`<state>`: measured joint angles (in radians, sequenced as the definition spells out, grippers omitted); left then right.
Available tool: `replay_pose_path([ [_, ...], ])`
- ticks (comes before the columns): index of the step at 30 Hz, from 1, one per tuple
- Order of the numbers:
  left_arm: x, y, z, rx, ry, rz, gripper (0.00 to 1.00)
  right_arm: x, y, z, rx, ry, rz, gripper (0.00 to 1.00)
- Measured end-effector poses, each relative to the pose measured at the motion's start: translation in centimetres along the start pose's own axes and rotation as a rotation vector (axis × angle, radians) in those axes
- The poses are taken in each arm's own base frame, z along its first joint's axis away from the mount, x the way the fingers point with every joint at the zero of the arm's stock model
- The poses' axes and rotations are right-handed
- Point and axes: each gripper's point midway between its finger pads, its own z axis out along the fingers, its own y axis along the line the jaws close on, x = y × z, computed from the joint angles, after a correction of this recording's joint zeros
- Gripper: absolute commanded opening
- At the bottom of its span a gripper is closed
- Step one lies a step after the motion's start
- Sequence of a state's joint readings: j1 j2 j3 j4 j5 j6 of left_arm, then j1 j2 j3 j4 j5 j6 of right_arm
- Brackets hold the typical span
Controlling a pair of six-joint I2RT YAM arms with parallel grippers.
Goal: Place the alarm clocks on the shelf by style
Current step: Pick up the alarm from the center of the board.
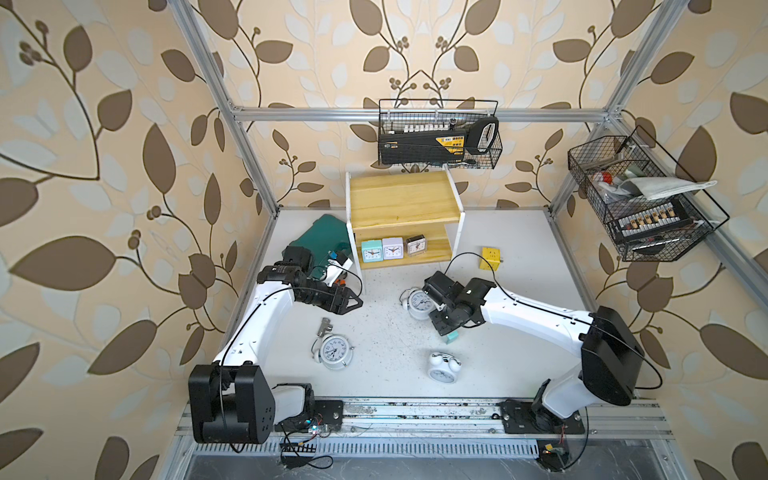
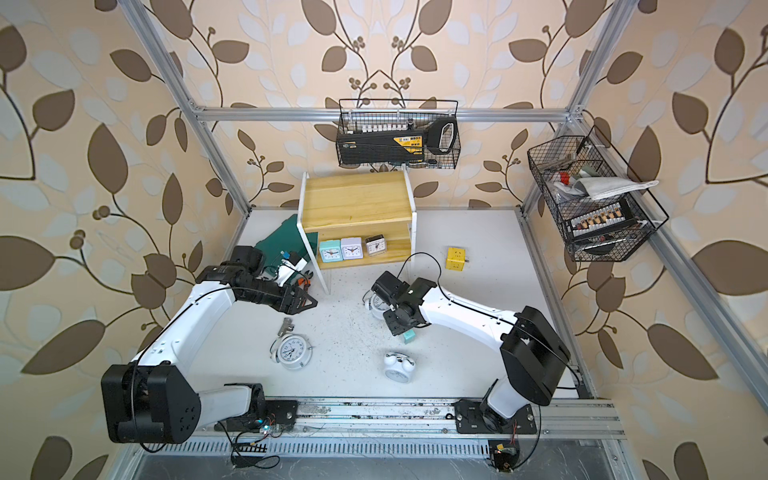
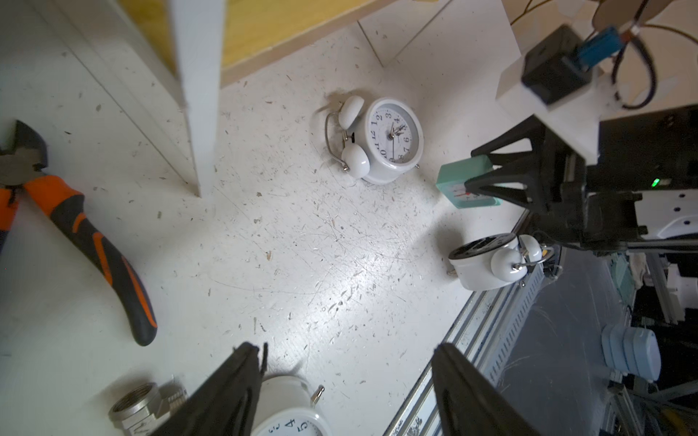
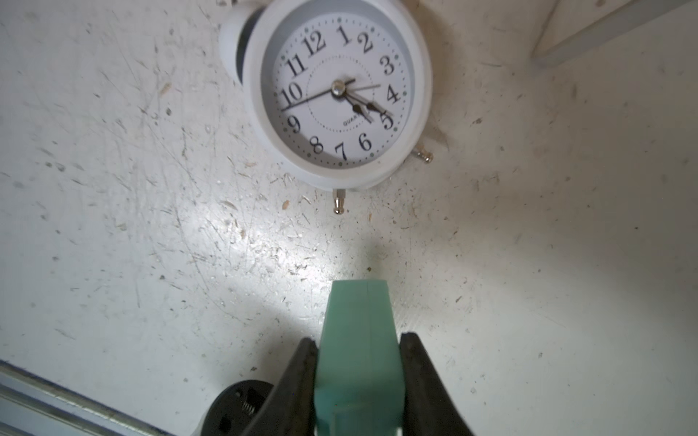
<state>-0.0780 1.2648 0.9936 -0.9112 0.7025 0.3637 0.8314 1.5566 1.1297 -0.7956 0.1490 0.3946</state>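
The shelf [image 1: 399, 195] stands at the back, with a mint [image 1: 371, 251], a lilac [image 1: 392, 248] and a grey [image 1: 416, 245] square alarm clock on its lower board. My right gripper [image 4: 359, 343] is shut on another mint square clock [image 4: 359, 309], low over the table [image 1: 451, 337]. Just beyond it a white twin-bell clock [image 4: 340, 90] lies face up. Two more twin-bell clocks [image 1: 333, 352] [image 1: 443, 367] lie nearer the front. My left gripper [image 3: 347, 351] hangs open and empty above the table, left of the shelf's front leg [image 1: 356, 302].
Orange-and-black pliers [image 3: 87, 241] lie by the shelf's left leg, and a metal pipe fitting [image 1: 324, 325] sits beside the front left clock. A yellow cube [image 1: 490, 258] rests right of the shelf, a green object [image 1: 324, 239] left of it. Black wire baskets [image 1: 440, 137] [image 1: 640, 199] hang above.
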Motion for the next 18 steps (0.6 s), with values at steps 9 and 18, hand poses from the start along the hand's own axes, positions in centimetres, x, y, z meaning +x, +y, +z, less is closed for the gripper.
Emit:
replay_pose_path([
  [9, -0.6, -3.0, 1.2, 0.039, 0.05, 0.163, 0.81, -2.3, 2.0, -2.4, -0.174, -0.082, 0.155, 0.35],
  [18, -0.8, -5.9, 2.1, 0.099, 0.071, 0.311, 0.85, -4.1, 5.7, -4.3, -0.417, -0.144, 0.192, 0.35],
])
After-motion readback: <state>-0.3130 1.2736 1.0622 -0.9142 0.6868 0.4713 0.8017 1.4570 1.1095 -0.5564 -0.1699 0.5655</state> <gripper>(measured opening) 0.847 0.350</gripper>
